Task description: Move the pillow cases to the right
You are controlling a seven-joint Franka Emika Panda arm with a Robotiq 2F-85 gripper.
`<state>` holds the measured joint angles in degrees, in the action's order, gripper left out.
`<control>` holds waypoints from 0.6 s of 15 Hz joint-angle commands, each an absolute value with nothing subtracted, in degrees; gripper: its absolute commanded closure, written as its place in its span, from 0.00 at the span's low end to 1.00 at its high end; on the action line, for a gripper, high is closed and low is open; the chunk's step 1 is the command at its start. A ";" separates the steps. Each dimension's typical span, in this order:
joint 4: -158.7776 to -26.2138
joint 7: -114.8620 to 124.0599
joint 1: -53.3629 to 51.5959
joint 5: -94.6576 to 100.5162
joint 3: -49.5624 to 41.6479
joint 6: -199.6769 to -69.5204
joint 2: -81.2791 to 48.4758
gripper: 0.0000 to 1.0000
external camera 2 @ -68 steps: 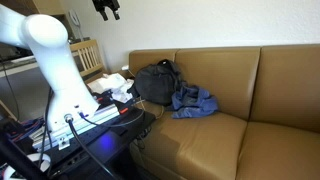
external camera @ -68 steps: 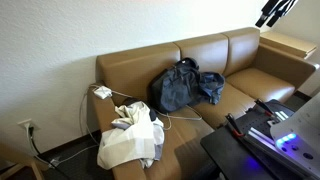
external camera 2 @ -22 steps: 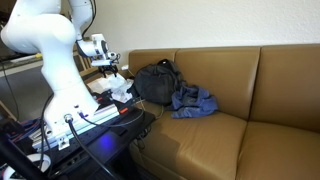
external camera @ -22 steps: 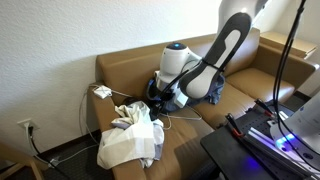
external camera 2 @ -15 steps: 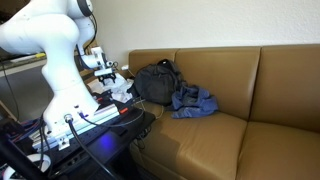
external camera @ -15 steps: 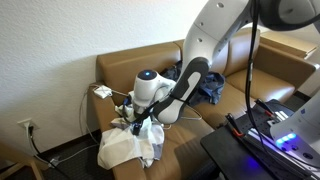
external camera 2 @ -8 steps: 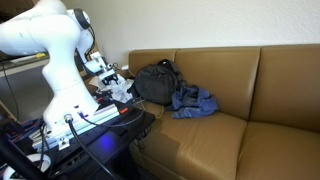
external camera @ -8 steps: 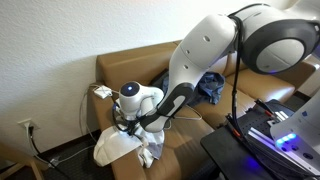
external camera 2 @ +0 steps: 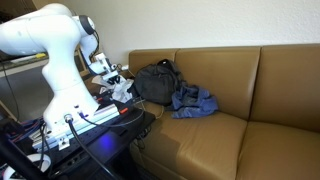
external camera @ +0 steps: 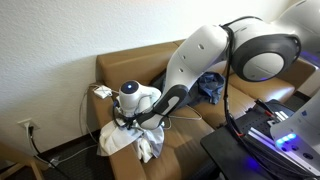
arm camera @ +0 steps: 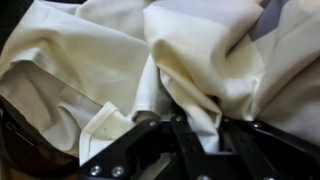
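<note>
The pillow cases [external camera: 122, 146] are a crumpled cream heap on the end seat of the brown sofa [external camera: 200, 55], next to its armrest. In an exterior view the pillow cases [external camera 2: 122, 91] are partly hidden behind the arm. My gripper [external camera: 126, 123] is pressed down into the heap, at its top. The wrist view fills with cream cloth [arm camera: 110, 60], and my gripper [arm camera: 206, 130] is shut with a fold of that cloth pinched between its black fingers [arm camera: 183, 133].
A dark backpack [external camera: 178, 86] and a blue garment [external camera: 211, 86] lie on the middle seat, beside the heap. A white plug and cable [external camera: 102, 92] rest on the armrest. A black table with equipment [external camera: 262, 140] stands in front. Bare sofa cushion [external camera 2: 270, 140] lies beyond the blue garment [external camera 2: 193, 102].
The arm swung down from above onto the heap. Over the last second the gripper sank into the cloth and closed on a fold; the heap has shifted slightly.
</note>
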<state>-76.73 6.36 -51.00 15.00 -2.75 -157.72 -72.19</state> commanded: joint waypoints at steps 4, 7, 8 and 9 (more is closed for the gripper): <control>-91.61 19.63 -53.42 13.22 -9.45 -174.40 -61.64 0.97; -100.24 29.23 -58.75 11.77 -16.84 -182.25 -55.86 0.96; -102.89 28.87 -62.21 6.28 -20.60 -184.13 -54.53 0.96; -105.92 30.21 -65.37 3.04 -24.24 -185.82 -52.94 0.96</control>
